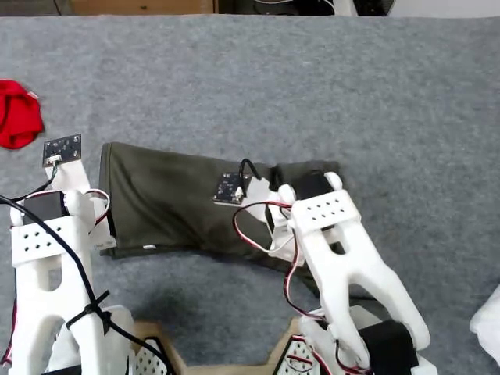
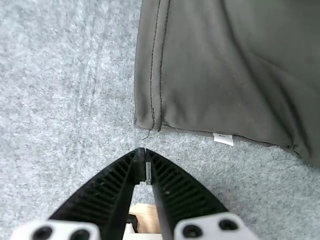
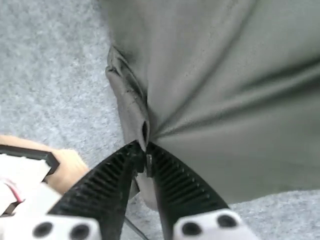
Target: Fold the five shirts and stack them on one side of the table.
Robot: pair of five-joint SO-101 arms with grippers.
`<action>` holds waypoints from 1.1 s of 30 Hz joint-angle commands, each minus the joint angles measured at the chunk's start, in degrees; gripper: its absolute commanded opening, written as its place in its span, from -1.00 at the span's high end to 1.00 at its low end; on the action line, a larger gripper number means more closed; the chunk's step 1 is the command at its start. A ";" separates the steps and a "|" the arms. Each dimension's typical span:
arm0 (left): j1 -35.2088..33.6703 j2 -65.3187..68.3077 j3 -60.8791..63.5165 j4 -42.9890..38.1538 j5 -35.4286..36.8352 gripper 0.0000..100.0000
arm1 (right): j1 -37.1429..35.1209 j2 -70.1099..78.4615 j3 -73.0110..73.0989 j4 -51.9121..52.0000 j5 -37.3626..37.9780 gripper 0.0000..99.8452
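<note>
Right gripper (image 3: 145, 148) clenched on dark olive fabric shirt (image 1: 172, 203); left gripper (image 2: 144, 152) closed on nothing.
Shirt lies partly folded, mid-left on grey felt table (image 1: 375, 86). Right pinches a bunched edge fold, likely to pull it over for the next fold; left sits tips together just off the hem corner. Crumpled red cloth (image 1: 17, 113) at table edge, possibly another shirt.

Grey felt-like covering is stretching across the table (image 1: 328, 86), edge to edge. A tan board (image 1: 181, 361) is peeking out at the near edge, approx. centre. Beyond the far edge, a wood-coloured strip (image 1: 141, 6) is running along top left, w/ dark clutter (image 1: 289, 6) sitting beside it.
</note>
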 commanded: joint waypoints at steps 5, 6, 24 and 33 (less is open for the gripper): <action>-0.62 -1.19 -0.62 0.62 -0.53 0.96 | -1.01 -13.67 4.09 2.90 -0.62 0.99; -0.62 -1.19 -0.62 0.62 -0.53 0.96 | -1.01 -15.96 5.14 3.16 -0.62 0.99; -0.62 -1.27 -3.96 5.80 -0.44 0.96 | -2.07 -27.03 10.51 6.15 -0.62 0.75; -0.53 -1.27 -6.07 5.80 -0.35 0.96 | 0.40 -26.86 9.80 2.55 -0.35 0.93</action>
